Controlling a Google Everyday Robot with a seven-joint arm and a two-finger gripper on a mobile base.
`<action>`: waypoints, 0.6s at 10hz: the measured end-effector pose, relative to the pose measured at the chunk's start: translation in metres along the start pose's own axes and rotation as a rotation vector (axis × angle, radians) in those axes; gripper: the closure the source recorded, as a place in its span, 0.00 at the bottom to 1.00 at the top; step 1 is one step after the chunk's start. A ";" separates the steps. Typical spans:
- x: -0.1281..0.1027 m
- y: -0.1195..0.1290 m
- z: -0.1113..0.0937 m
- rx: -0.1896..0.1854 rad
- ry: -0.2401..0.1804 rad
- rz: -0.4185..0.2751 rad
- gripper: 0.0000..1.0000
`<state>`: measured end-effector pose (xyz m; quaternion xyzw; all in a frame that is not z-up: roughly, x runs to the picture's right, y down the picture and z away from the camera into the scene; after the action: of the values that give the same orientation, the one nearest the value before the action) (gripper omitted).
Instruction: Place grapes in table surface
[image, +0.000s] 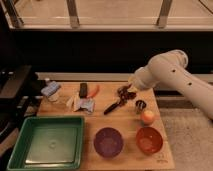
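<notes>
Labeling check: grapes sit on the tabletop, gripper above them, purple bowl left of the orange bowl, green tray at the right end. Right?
Not quite. The camera view shows the green tray at the table's left end. And I cannot tell whether the grapes already rest on the tabletop. The rest holds: gripper above them, purple bowl left of orange bowl.

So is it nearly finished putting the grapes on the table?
It looks close. Done: the grapes are over the table, near its back edge, well away from the tray. In hand: the gripper is right at them, and I cannot tell whether they already rest on the wood. Left: the grapes lying alone on the table, with the arm drawn away.
</notes>
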<state>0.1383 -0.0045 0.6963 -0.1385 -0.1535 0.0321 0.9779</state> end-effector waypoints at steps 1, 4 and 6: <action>0.001 0.006 0.010 -0.020 -0.005 0.001 1.00; 0.012 0.038 0.064 -0.109 -0.026 0.022 1.00; 0.013 0.057 0.094 -0.174 -0.047 0.041 1.00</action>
<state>0.1202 0.0762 0.7702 -0.2251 -0.1759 0.0420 0.9574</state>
